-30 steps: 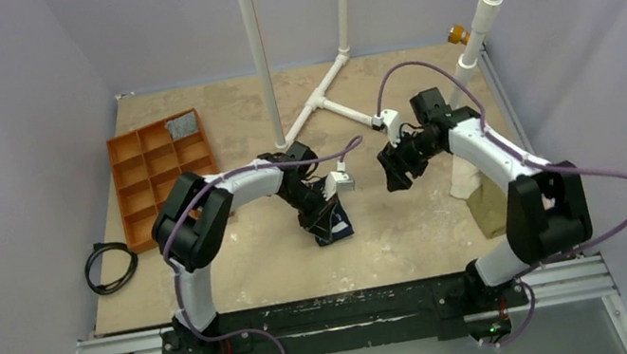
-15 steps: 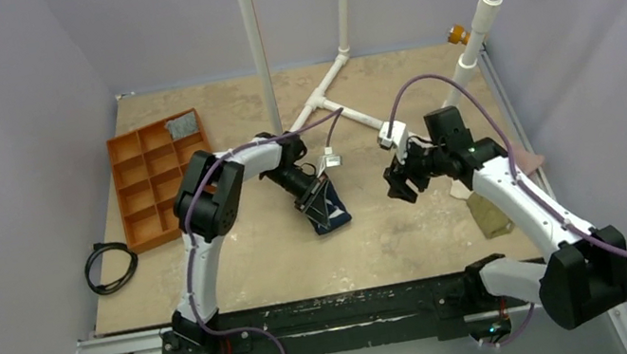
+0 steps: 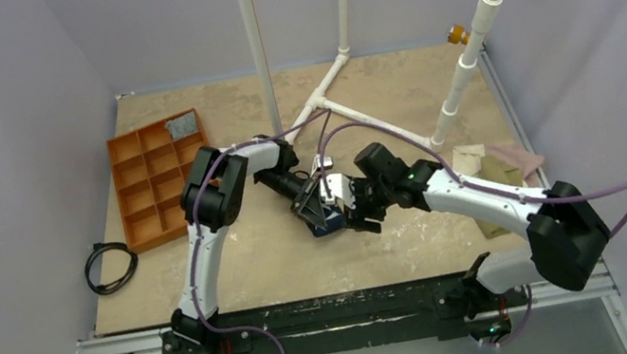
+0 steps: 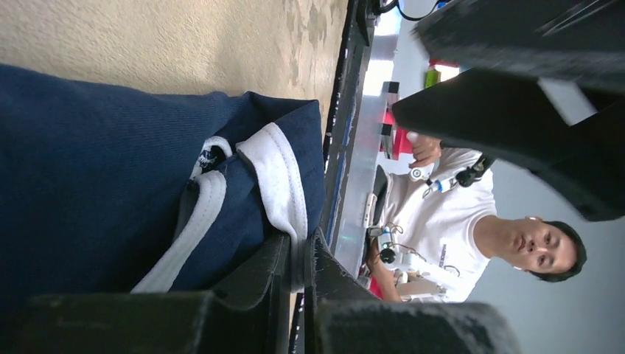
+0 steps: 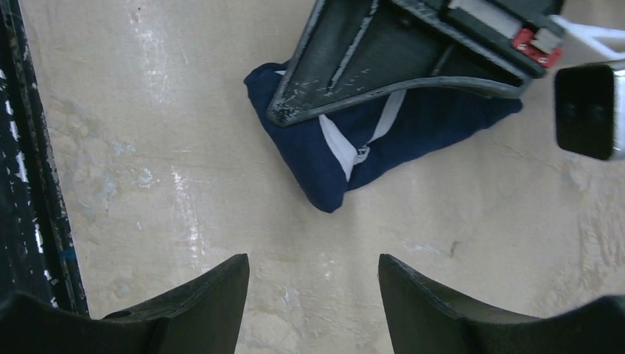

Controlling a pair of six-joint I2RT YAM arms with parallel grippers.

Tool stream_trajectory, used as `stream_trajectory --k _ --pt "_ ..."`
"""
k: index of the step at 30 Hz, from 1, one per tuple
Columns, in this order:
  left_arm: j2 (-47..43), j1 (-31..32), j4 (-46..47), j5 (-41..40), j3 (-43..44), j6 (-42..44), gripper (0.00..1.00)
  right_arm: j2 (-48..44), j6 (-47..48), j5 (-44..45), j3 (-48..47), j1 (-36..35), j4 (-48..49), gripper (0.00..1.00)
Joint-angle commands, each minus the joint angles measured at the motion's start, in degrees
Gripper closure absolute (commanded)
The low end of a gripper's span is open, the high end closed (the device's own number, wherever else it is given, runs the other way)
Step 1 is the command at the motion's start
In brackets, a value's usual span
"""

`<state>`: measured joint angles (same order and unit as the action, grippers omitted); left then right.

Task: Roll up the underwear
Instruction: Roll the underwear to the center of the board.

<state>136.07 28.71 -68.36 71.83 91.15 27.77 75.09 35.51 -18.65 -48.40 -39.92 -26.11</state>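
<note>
Tan tabletop (image 3: 258, 273), top view: underwear (image 3: 326, 227) lies mid-table as a small navy bundle, well apart from the tray (image 3: 137, 182) at far left. Left gripper (image 3: 308, 210) sits on the bundle's left side. Right gripper (image 3: 347, 214) is just beside it on the right. Whether the right one touches the cloth cannot be told from here.

Left wrist view: left gripper (image 4: 298, 251) is closed, with the white trim (image 4: 284, 184) pinched between its fingers (image 4: 254, 284). Underwear (image 4: 96, 162) is folded over itself and fills the left of the view, resting on the table. The right gripper's dark body (image 4: 516, 110) looms at upper right, clear of the cloth.

Right wrist view: right gripper (image 5: 313, 273) has its jaws apart with nothing between them, over bare table. Underwear (image 5: 317, 173) lies straight ahead of the gap, near but not touching. Its long axis runs diagonally from the near-left corner to the far right, roughly crosswise to the jaws. Left gripper (image 5: 295, 110) lies over its far edge, clamped.

Judgement: the left arm has the bundle anchored, and the right arm is the free one. Its coming move turns on closing the forward gap onto the near rounded corner.
</note>
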Motion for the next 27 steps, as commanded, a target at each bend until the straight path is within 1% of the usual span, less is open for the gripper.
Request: stream_trajectory --k 1,7,13,20,24,27 --pt "0.5 -0.74 -1.43 3.39 1.23 0.62 1.0 3.42 2.35 3.9 -1.52 -3.69 4.7 0.37" --pt "0.83 -0.85 0.9 2.17 0.96 -2.04 1.0 8.82 4.11 7.5 -1.73 -7.51 9.34 0.38" --pt "0.6 -0.85 2.41 1.16 0.34 -3.63 1.0 11.15 5.71 9.77 -2.77 -8.59 11.49 0.38" --pt "0.75 -0.87 2.76 0.94 0.34 -4.12 1.0 13.14 6.55 9.98 -3.68 -9.37 12.26 0.39" --pt "0.86 -0.85 2.77 0.98 0.41 -4.15 1.0 14.93 6.77 9.62 -3.96 -9.72 12.34 0.42" --pt "0.95 -0.91 2.64 1.0 0.52 -4.18 1.0 15.99 6.76 9.34 -3.9 -10.07 12.46 0.46"
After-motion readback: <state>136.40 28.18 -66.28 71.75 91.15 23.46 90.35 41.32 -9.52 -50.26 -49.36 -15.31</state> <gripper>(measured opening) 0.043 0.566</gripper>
